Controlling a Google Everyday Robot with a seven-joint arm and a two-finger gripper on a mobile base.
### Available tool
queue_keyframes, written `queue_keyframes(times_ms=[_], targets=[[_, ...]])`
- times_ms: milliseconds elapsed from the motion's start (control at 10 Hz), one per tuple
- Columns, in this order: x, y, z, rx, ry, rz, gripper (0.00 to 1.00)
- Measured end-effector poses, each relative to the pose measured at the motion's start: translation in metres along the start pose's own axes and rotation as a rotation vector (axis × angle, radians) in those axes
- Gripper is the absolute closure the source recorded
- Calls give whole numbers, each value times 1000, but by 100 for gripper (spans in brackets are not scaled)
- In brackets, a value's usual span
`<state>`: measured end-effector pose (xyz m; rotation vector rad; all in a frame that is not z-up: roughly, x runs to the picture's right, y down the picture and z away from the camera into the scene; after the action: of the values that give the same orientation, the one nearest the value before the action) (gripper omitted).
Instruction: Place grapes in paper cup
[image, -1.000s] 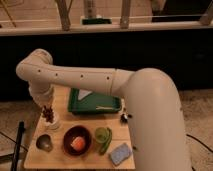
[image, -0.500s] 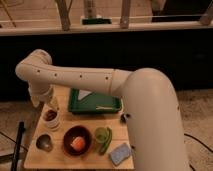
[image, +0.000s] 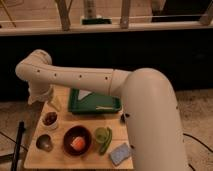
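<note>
- In the camera view, a big white arm (image: 90, 80) reaches from the right side over to the left, above a small wooden table (image: 35, 155).
- The arm bends down at the far left end, and the gripper (image: 54, 103) hangs there, over the back left part of the table.
- The gripper is just above the paper cup (image: 50, 121) and a bit behind it. It does not look like it is touching the cup.
- The gripper is wide open, and it holds nothing.
- The paper cup stands upright near the left edge of the table.
- Something dark sits inside the cup. This looks like the grapes (image: 49, 118).
- In front of the cup is a little metal bowl (image: 44, 143).
- Next to that, in the middle of the table, is a dark red bowl (image: 66, 144) with something orange (image: 77, 143) in it.
- To the right of the red bowl is a green cup (image: 101, 134), with a long green thing (image: 107, 142) touching it.
- A blue sponge (image: 120, 154) lies at the front right corner.
- A green tray (image: 97, 106) sits at the back of the table, partly under the arm.
</note>
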<state>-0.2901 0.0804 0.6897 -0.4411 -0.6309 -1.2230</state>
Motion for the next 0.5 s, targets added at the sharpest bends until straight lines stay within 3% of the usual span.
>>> queue_keyframes(times_ms=[500], targets=[[1, 0, 1, 6, -6, -7, 20]])
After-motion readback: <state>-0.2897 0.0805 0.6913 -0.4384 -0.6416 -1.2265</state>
